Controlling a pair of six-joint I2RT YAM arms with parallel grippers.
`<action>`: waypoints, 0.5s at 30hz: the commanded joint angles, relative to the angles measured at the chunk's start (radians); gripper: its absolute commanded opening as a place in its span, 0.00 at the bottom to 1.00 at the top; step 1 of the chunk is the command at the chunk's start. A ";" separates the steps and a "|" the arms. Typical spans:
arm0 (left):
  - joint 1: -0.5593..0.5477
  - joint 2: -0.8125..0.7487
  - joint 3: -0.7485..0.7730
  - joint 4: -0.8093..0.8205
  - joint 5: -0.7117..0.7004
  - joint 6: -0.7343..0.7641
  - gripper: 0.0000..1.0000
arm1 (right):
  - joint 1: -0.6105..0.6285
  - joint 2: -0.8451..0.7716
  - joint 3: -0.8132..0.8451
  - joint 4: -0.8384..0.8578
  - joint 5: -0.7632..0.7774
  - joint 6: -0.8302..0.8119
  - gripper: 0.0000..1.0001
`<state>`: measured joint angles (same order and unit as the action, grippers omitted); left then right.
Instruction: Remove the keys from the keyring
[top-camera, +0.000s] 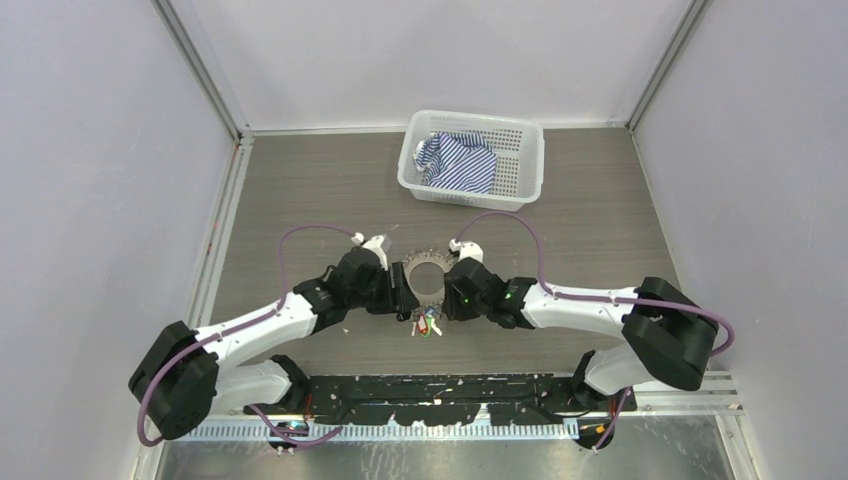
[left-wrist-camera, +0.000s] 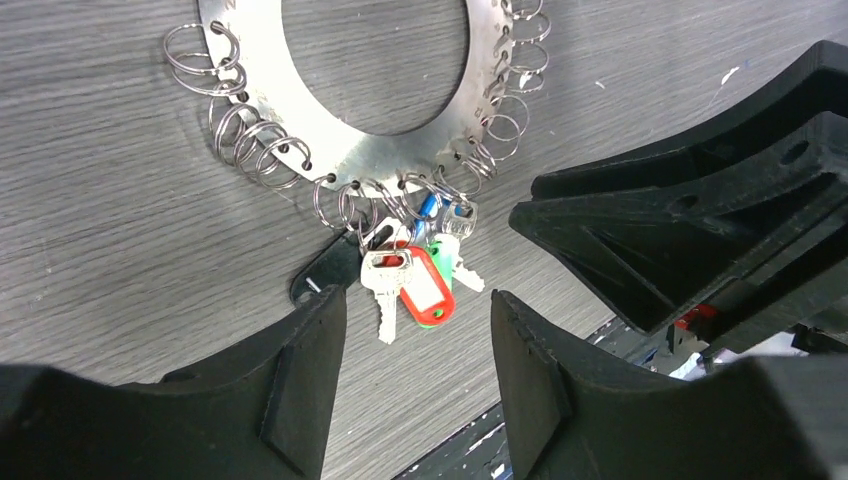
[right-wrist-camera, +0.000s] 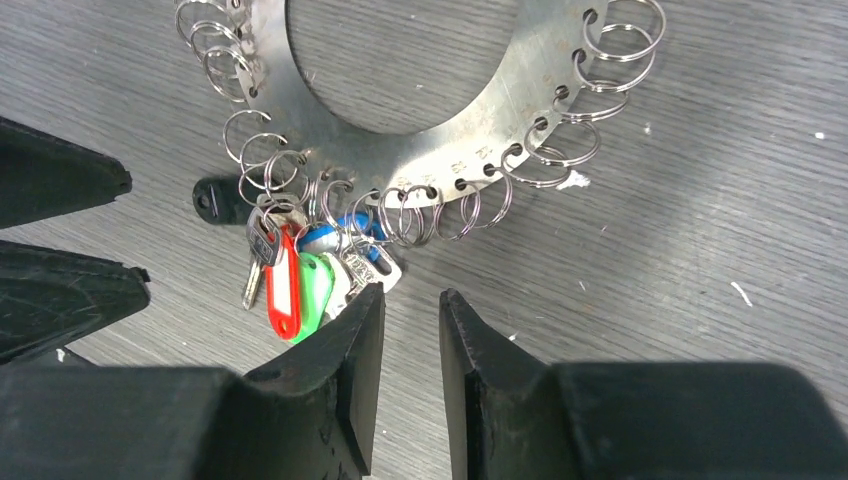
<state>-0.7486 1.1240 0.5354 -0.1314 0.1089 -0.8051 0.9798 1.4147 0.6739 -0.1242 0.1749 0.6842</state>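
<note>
Near edge, both arms reach in toward the table middle, wrists close together.

Left gripper (left-wrist-camera: 418, 335), black two-finger claw: jaws moderately wide, nothing between them, tips low over the grey wood-grain table (top-camera: 300, 190). The bunch lies just beyond its tips.

Right gripper (right-wrist-camera: 412, 300), same black claw: jaws narrow, a slim gap, empty. Its left finger (right-wrist-camera: 350, 340) covers the edge of the bunch; I cannot tell whether it touches.

The keys (left-wrist-camera: 385, 280), small silvery ones bunched with a red plastic tag (left-wrist-camera: 428, 292), a green plastic tag (left-wrist-camera: 443, 255), a blue-headed key (left-wrist-camera: 428, 207) and a black tag (left-wrist-camera: 330, 270), hang from the near rim of the keyring. All overlap in one heap flat on the table.

The keyring (left-wrist-camera: 380, 160), a flat steel hoop with a wide hole and many small wire split rings around its rim, lies flat between the two grippers. Nothing pins it.

Far side: a white perforated plastic basket (top-camera: 470, 197) holding a blue-and-white striped cloth (top-camera: 460, 160), well apart from the work.

Risks, as I judge them:
- Hoop is loose, so a tug on any key likely drags the whole hoop.
- Heap is tangled; a pinch may catch a tag or two pieces at once.
- Split rings are tight coils, and blunt fingers may slip off.
- Claws work near each other over one small bunch, so they could knock together.
</note>
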 joint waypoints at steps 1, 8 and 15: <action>0.002 0.021 0.038 0.037 0.053 0.036 0.56 | 0.013 -0.015 -0.009 0.065 0.003 -0.040 0.33; -0.019 0.102 0.077 0.003 0.028 0.047 0.54 | 0.046 0.048 0.045 0.041 0.055 -0.026 0.34; -0.020 0.105 0.054 -0.004 -0.029 0.023 0.53 | 0.063 0.104 0.096 0.085 0.090 -0.040 0.35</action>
<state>-0.7658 1.2385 0.5789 -0.1360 0.1226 -0.7807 1.0336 1.4895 0.7021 -0.1013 0.2150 0.6571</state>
